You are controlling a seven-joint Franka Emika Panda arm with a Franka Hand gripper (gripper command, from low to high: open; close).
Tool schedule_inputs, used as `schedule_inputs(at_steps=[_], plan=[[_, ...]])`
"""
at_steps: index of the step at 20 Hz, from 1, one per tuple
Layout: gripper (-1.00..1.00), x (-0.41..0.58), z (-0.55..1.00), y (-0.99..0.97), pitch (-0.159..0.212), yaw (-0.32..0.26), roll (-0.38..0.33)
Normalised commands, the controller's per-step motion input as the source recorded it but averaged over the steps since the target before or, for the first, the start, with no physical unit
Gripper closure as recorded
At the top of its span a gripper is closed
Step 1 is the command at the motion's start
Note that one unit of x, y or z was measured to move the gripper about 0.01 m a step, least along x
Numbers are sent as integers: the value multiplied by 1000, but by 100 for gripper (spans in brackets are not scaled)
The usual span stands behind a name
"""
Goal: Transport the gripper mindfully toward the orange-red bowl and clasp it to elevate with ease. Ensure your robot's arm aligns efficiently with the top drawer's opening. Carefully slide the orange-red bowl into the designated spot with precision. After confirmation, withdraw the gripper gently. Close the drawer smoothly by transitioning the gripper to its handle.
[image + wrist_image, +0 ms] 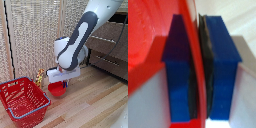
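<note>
Two blue-tipped fingers (pixel 220 70) pinching the thin rim of the orange-red bowl (pixel 57 89) from either side, one pad inside the wall, the other outside, jaws clenched on it with the rim running straight down the gap between them in the wrist view. Sitting directly under the gripper (pixel 64 79), most of the bowl hanging below and to one side of the jaws, low over the wooden floor (pixel 95 105); impossible to tell from the exterior view whether resting on the boards or just clear of them. Standing well apart from the jaws, at the exterior view's left, a red wire-mesh basket (pixel 22 100); a small yellow-and-orange object (pixel 39 76) just beside the bowl, too blurred to name. Waiting far from the jaws, up at the exterior view's right, the brown drawer fronts (pixel 107 47) with their silver bars. Gripping only an edge, so probably risking the bowl pivoting or slipping out during the lift and long carry, the weight hanging off-centre from a narrow contact. Possibly clipping the drawer front on arrival if tilted, or brushing the nearby yellow object while rising. Bulky white arm (pixel 82 35) reaching down from above, likely needing a wide swing toward the drawers.
</note>
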Motion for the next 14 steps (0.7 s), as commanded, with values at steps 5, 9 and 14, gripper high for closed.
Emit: schedule_inputs(at_steps=[5,9,14], plan=[[100,95,617,0,88,-11,-34],[100,278,566,0,103,-51,-42],[100,374,585,-42,102,-12,-33]])
